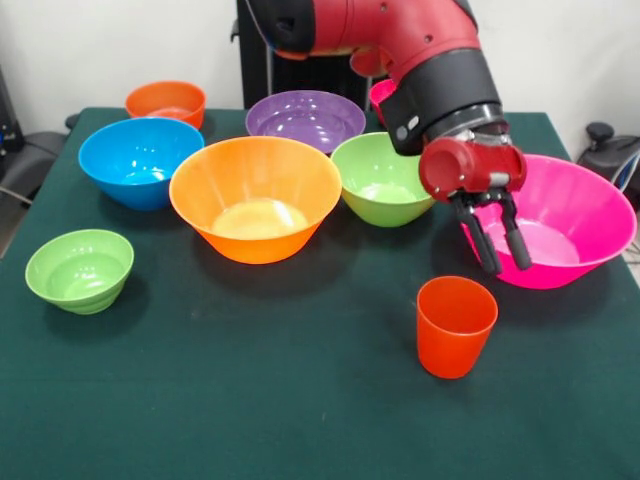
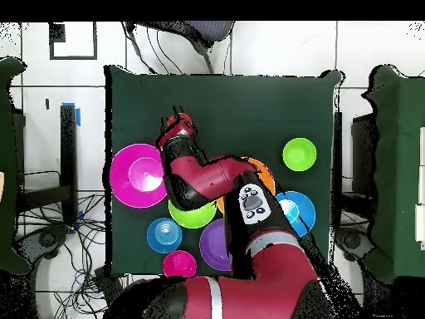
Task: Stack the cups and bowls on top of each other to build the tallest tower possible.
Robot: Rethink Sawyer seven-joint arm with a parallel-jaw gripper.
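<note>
The orange-red cup [image 1: 456, 325] stands upright on the green cloth near the front. Just above and behind it, my gripper [image 1: 505, 262] hangs open and empty in front of the large pink bowl [image 1: 575, 215]. Seen from overhead, the gripper [image 2: 175, 114] lies beside the pink bowl [image 2: 137, 174]. The bowls stand singly: large orange [image 1: 255, 195], medium blue [image 1: 140, 160], purple [image 1: 305, 118], medium green [image 1: 385, 178], small green [image 1: 80, 268] and small orange [image 1: 166, 100]. A magenta-red bowl [image 1: 380, 92] peeks from behind the arm. No tower is in view.
The overhead view shows a small blue bowl [image 2: 164, 235] and the small magenta bowl [image 2: 179, 263] near the robot's base, with the arm [image 2: 207, 179] lying over the middle bowls. Chairs and cables surround the table [image 2: 249, 100].
</note>
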